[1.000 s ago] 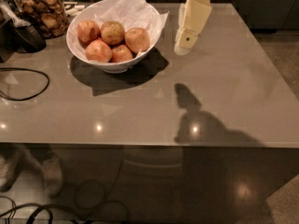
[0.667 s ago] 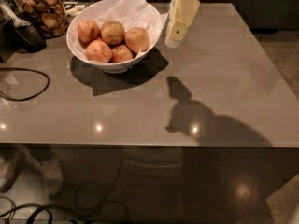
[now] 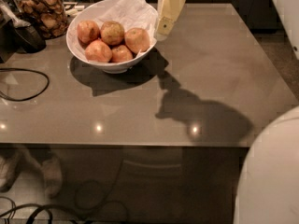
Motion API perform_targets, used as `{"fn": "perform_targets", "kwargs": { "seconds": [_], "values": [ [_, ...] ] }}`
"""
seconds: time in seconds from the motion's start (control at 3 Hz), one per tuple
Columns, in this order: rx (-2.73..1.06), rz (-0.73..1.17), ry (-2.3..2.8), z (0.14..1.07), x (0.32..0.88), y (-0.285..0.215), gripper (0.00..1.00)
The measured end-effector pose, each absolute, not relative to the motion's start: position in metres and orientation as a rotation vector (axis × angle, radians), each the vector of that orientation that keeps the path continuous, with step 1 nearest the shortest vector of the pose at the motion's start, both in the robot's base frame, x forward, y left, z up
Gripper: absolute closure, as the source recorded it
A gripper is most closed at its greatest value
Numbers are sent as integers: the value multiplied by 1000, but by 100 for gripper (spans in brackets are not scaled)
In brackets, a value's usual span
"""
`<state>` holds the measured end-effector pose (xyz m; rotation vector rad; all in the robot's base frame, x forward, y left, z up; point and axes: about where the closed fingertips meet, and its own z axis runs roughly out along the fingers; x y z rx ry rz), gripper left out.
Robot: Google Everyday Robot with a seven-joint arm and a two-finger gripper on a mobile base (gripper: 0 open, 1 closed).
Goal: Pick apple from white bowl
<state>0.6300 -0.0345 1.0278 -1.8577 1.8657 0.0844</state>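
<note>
The white bowl (image 3: 91, 57) stands at the back left of the grey table, lined with crinkled white paper (image 3: 133, 6). It holds several apples. An orange-red apple (image 3: 137, 40) lies at the bowl's right side. Others lie at the left (image 3: 88, 31) and the front (image 3: 98, 51). A dull greenish speckled apple (image 3: 112, 32) sits in the middle. My gripper (image 3: 163, 29), cream-coloured, hangs just right of the bowl's rim, above the table, pointing down.
A glass jar of brown snacks (image 3: 43, 12) stands left of the bowl. A dark object (image 3: 23, 34) and a black cable (image 3: 21, 85) lie at the table's left. The table's front edge (image 3: 140, 145) runs across the view. A white rounded robot part (image 3: 271, 171) fills the lower right.
My gripper has moved left toward the bowl's right rim. The view has not shifted, so the bowl and table sit the same in the picture.
</note>
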Motion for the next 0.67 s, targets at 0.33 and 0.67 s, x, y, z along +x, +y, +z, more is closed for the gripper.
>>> {"fn": "perform_targets", "kwargs": {
  "seconds": [0.33, 0.67],
  "values": [
    [-1859, 110, 1868, 1024, 640, -29, 13],
    [-1864, 125, 1866, 1021, 649, -24, 9]
  ]
}}
